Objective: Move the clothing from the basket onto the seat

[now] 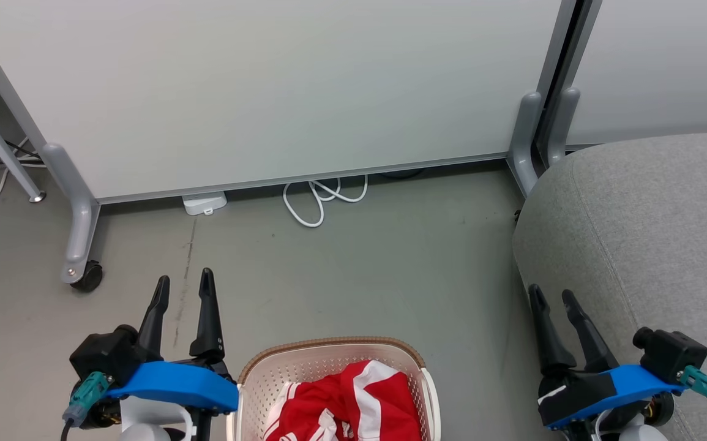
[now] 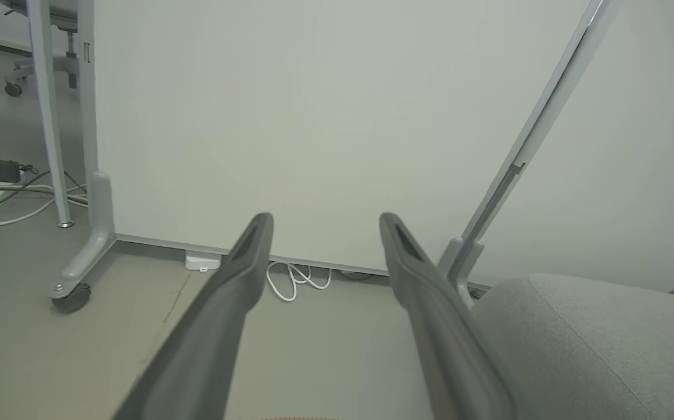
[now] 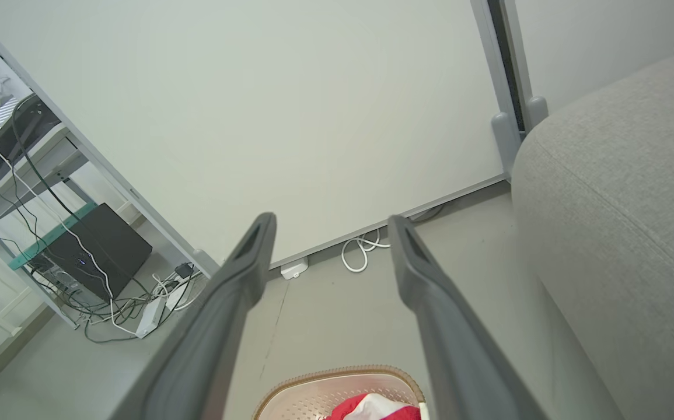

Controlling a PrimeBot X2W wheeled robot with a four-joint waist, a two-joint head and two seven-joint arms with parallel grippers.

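Red-and-white striped fabric clothing (image 1: 344, 404) is seen crumpled inside the cream perforated plastic basket (image 1: 329, 346), on the floor (image 1: 359, 263) beside the large grey woven seat (image 1: 647, 226). At the left gripper (image 1: 184, 278) and right gripper (image 1: 550, 293) — jaws spread apart, nothing clamped.

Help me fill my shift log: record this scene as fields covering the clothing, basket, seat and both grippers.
clothing: red with white panels, bunched inside the basket
basket: cream, perforated, brown rim, on the floor between the arms
seat: grey upholstered, on the robot's right
left gripper: open, empty, left of the basket
right gripper: open, empty, by the seat's edge
progress: clothing not yet moved
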